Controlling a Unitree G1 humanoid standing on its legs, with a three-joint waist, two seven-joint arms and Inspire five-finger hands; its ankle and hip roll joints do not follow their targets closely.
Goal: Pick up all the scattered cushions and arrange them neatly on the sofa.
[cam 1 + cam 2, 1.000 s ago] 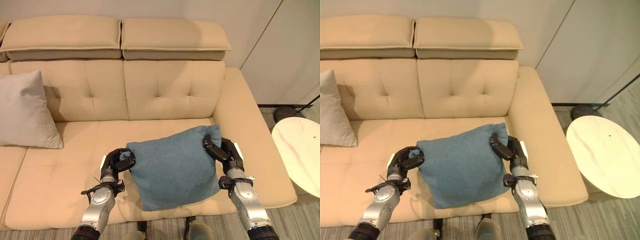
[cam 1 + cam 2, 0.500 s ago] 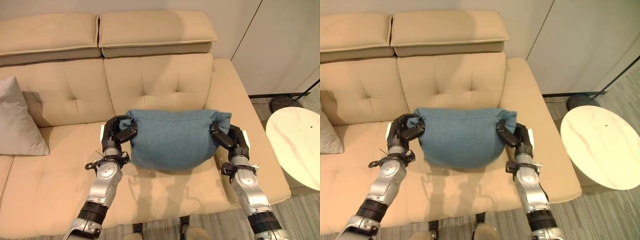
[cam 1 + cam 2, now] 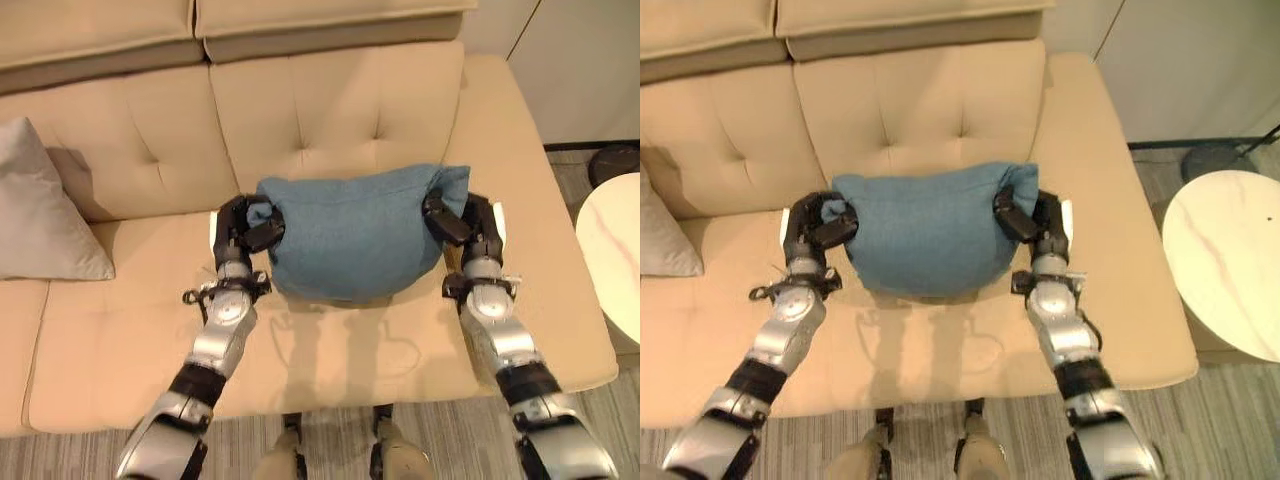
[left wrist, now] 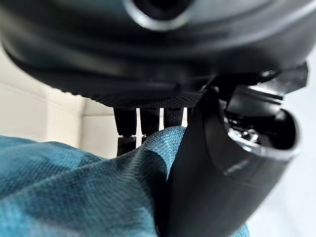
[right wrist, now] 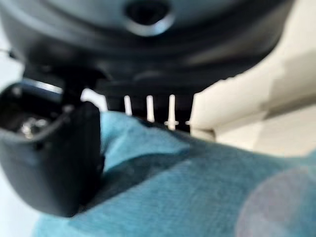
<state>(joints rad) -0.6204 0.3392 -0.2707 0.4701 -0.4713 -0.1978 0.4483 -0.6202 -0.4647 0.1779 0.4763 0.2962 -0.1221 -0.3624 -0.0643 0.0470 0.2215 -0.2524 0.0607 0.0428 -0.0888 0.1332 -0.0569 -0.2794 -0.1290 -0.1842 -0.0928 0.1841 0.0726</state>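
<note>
The blue cushion was held up in front of the sofa's back, just above the seat. It sagged a little in the middle, and its shadow fell on the seat below. The left hand had its fingers and thumb curled round the cushion's top left corner. The right hand pinched the top right corner the same way. In each wrist view, blue cloth was caught between the thumb and the fingers. The tan sofa had a buttoned back. A grey cushion leaned against that back, well off to the left. A round white table stood on the floor beside the sofa's right arm.
</note>
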